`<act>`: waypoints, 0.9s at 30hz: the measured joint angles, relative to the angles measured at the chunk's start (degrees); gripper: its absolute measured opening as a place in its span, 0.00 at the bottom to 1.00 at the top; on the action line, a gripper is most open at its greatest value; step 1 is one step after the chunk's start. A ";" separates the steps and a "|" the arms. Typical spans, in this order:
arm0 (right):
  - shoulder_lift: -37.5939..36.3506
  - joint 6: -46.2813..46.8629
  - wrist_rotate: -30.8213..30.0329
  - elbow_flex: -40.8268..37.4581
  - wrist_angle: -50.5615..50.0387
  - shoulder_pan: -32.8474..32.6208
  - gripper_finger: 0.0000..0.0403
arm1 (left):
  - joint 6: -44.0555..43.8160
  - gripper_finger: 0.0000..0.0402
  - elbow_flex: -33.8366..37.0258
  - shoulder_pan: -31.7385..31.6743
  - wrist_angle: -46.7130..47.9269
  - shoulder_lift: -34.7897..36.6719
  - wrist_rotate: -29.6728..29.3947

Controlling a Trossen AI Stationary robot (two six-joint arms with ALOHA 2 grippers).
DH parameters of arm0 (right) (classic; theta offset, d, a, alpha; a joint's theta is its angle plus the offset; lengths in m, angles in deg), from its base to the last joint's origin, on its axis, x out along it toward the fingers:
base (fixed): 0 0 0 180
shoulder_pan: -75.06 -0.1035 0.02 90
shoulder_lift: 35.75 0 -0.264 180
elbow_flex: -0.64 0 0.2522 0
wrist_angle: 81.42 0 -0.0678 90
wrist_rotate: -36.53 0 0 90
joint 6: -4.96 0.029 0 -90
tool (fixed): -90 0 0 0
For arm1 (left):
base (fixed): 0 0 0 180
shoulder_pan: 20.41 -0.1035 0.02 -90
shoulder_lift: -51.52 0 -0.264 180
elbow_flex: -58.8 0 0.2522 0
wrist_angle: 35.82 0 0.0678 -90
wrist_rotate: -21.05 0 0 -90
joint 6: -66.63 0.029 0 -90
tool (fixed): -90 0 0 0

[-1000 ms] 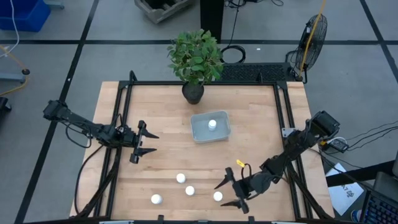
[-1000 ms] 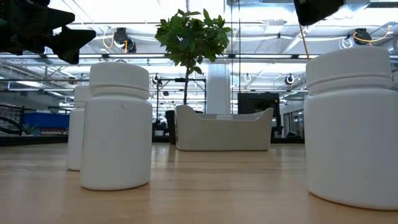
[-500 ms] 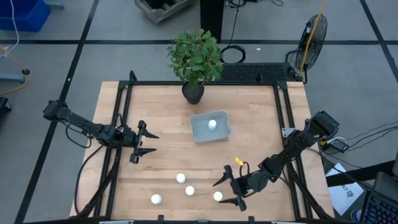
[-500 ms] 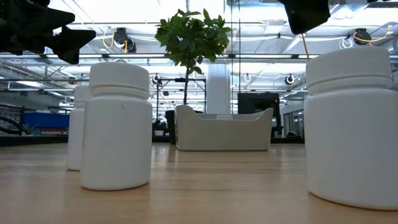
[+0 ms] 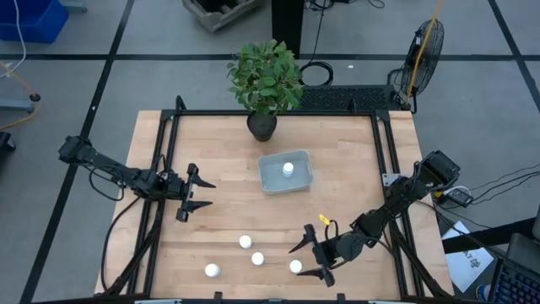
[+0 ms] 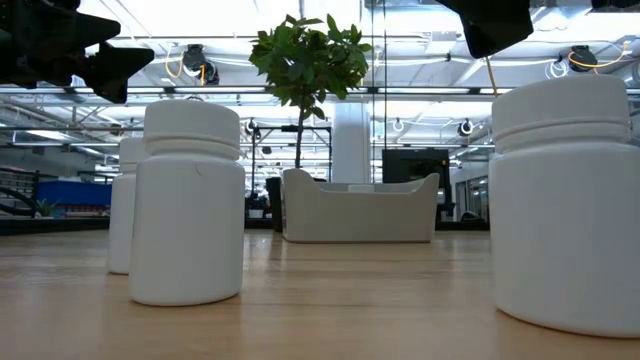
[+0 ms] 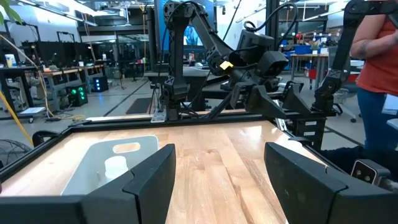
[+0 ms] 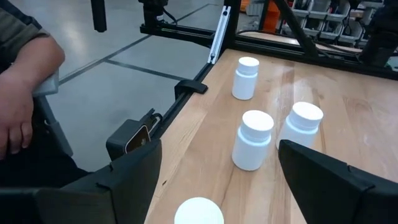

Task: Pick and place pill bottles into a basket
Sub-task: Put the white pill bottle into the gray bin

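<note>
Four white pill bottles stand upright on the wooden table near its near edge [image 5: 245, 241] [image 5: 258, 258] [image 5: 212, 270] [image 5: 295, 266]. A fifth bottle [image 5: 288, 169] stands in the pale grey-blue basket [image 5: 272, 179] at mid-table. My right gripper [image 5: 294, 263] is open, above the near-right bottle [image 8: 199, 213]. Its fingers stand above the bottle without touching it. My left gripper [image 5: 211, 193] is open and empty at the table's left, facing the basket [image 7: 87, 168].
A potted plant [image 5: 264, 80] stands at the far edge behind the basket. Black frame rails [image 5: 165, 160] run along the table's sides. A person [image 7: 379, 62] stands beyond the right side, and a hand [image 8: 18, 118] shows off the table's near edge.
My right gripper has moved a little toward the table's left edge, over the near-right bottle, and has stayed open. The bottles have not moved.
</note>
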 joint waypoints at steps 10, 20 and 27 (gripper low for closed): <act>0.00 0.40 0.00 0.00 -0.03 0.00 0.78 | 0.00 0.62 -0.02 0.01 0.00 0.01 0.00; -0.02 -0.27 3.03 -0.02 -0.71 -0.84 0.78 | 0.00 0.62 -0.02 0.00 0.00 0.01 -0.01; -0.04 2.50 3.08 -0.04 -2.80 -0.82 0.78 | 0.00 0.62 0.00 0.00 0.00 -0.01 -0.01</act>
